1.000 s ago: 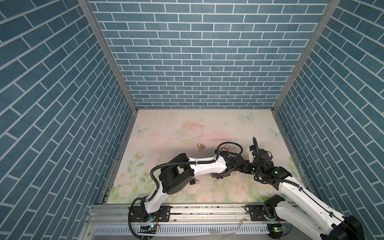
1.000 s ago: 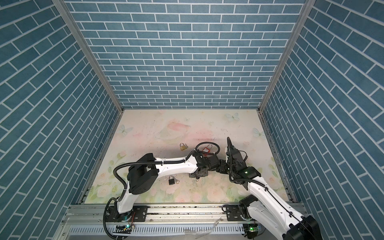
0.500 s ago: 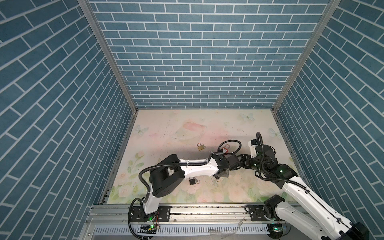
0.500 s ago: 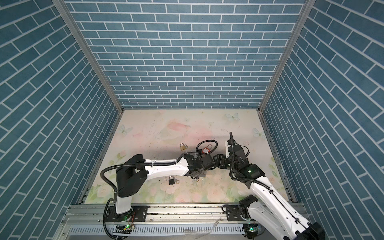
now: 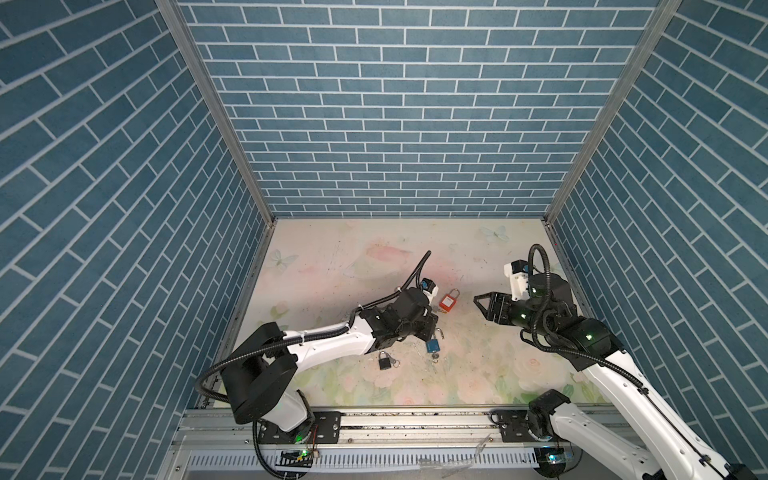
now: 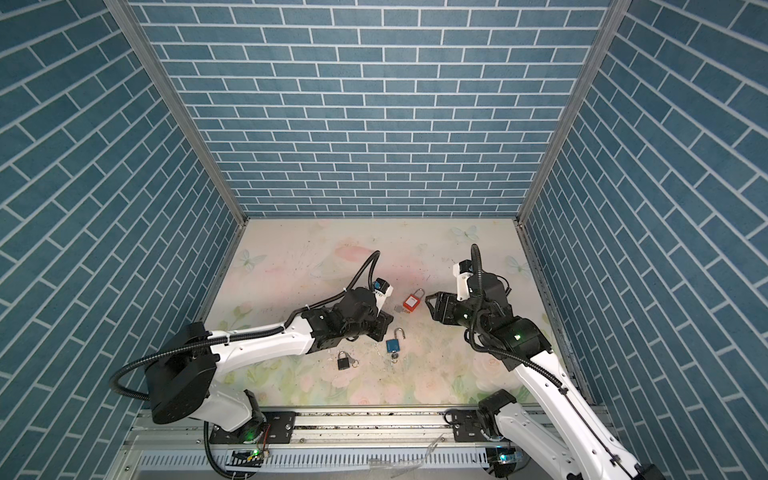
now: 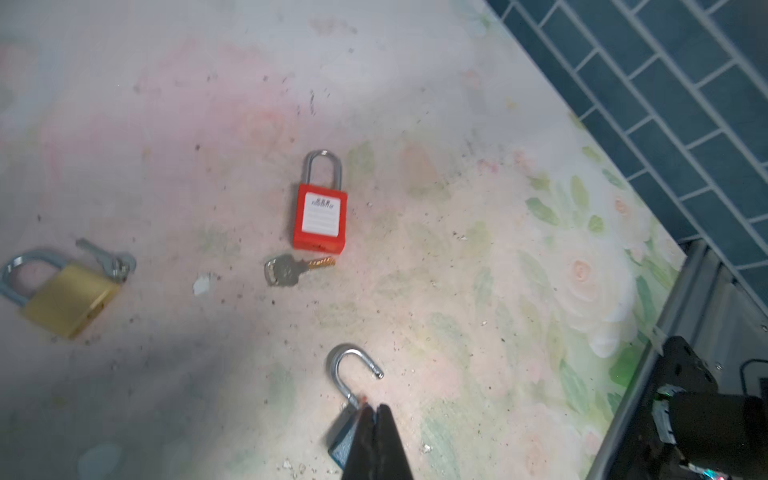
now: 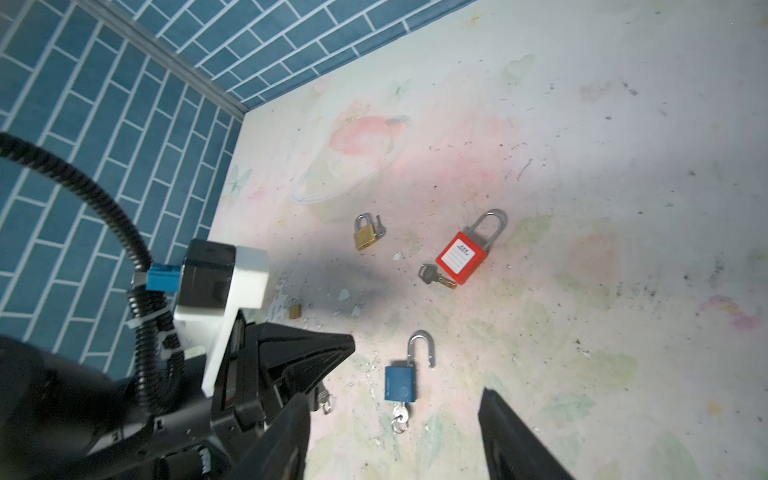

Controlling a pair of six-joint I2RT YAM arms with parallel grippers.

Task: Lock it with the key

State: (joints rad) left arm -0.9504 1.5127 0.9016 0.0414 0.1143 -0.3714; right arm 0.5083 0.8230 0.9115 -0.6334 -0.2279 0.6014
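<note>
Basically a booth of blue brick walls enclosing a floral table mat, with every lock lying loose on the mat in the lower middle of both top views. Left arm reaches in from lower left, right arm from lower right. Left gripper is clenched, fingertips pressed together with nothing between them; the left wrist view has them overlapping the blue padlock's top corner, but the right wrist view shows the tips apart from that lock, so no grasp. Right gripper is released, jaws spread and empty, pointing toward frame centre and well clear of the locks. Red padlock lies flat between the two grippers, shackle closed, white label up. Blue padlock, the task lock, lies flat just below and right of the left gripper in both top views, shackle swung open. Inserted key sticks out of its bottom end with a small ring on it. Brass padlock shows in the wrist views only, shackle closed, silver key touching its side. Black padlock sits left of the blue one, below the left forearm; a small ring lies just beside it. Loose key, brass blade, lies just beside the red padlock's base. Tiny brass padlock lies near the left wrist camera mount; too small for detail.
</note>
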